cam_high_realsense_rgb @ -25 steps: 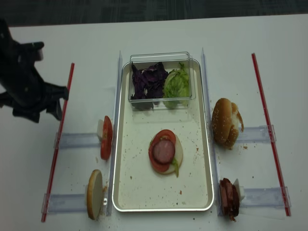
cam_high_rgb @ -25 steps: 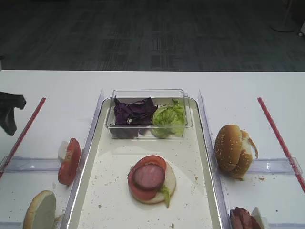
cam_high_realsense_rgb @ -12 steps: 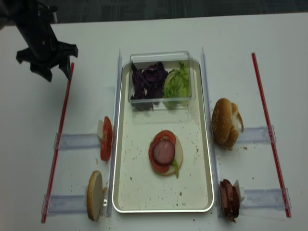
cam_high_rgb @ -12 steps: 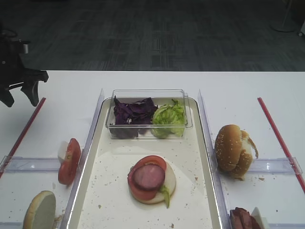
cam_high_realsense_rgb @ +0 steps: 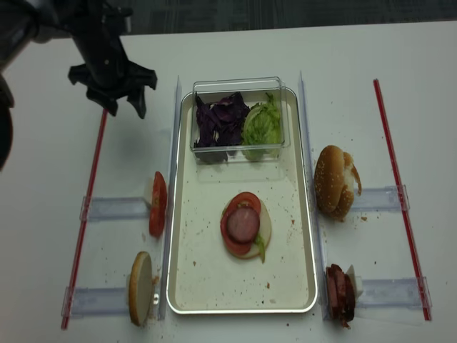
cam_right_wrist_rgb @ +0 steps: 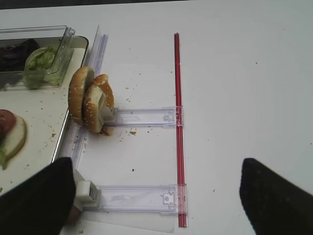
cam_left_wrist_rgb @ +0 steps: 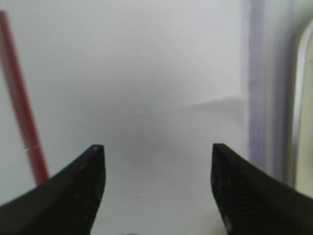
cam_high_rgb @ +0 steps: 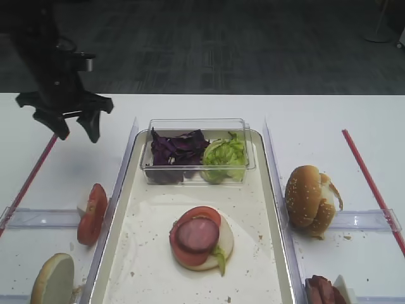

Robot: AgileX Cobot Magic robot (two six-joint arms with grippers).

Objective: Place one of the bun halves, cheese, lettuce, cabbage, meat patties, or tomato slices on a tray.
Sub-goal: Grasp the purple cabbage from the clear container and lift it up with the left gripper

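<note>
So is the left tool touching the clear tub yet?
Apart. The realsense high view shows the left tool, open and empty, over bare table left of the tray, well clear of the tub.

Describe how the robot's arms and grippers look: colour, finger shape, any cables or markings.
The left gripper is matte black, on a bulky black wrist and arm; its head splays out, ending in two short prongs. In the left wrist view its fingers are dark, finely textured wedges. Of the right gripper only two black, blurred fingers show. No markings are visible; cables cannot be made out.
</note>
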